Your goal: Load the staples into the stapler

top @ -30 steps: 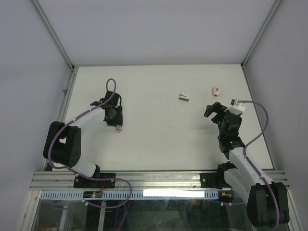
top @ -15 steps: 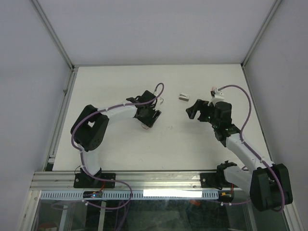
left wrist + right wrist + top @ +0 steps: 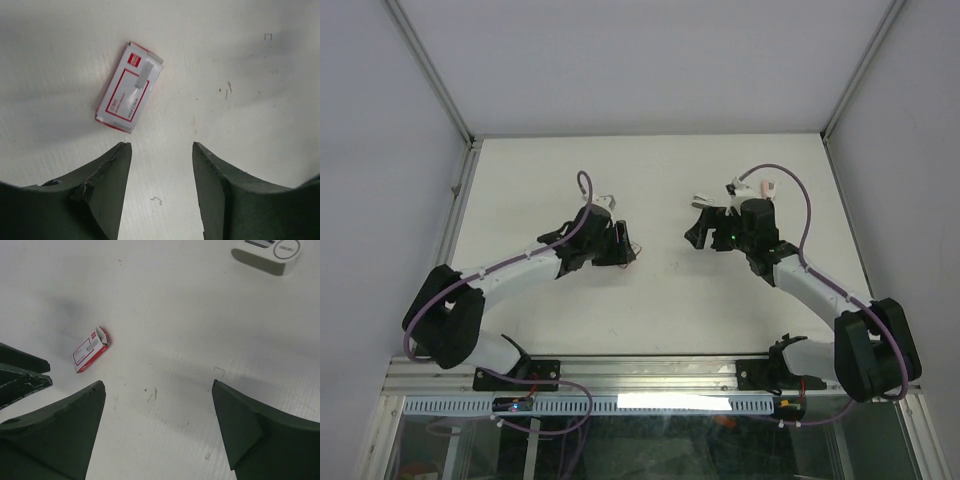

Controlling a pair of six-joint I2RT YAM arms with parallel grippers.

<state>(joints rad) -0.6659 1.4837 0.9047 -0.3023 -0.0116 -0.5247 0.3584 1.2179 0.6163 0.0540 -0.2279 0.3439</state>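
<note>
A small red-and-white staple box [image 3: 129, 87] lies flat on the table, and a grey strip of staples [image 3: 142, 76] shows at its open end. My left gripper [image 3: 159, 145] hovers open just short of the box and touches nothing. In the top view it [image 3: 623, 247] sits at mid-table with the box [image 3: 633, 251] at its tips. My right gripper [image 3: 158, 382] is wide open and empty over bare table. The box [image 3: 91, 349] is to its left. The white stapler [image 3: 267, 255] lies ahead to its right, close beside the gripper [image 3: 698, 228] in the top view.
A pink short bar [image 3: 767, 186] lies behind the right wrist. Single loose staples [image 3: 157, 200] [image 3: 218, 371] are scattered on the white table [image 3: 650, 300]. Metal rails and grey walls [image 3: 460, 190] frame the workspace. The two grippers face each other about a hand's width apart.
Both arms swung in toward the table's middle. The left gripper travelled from the left side and opened, and the box now lies free ahead of it. The right gripper moved left beside the white stapler.
</note>
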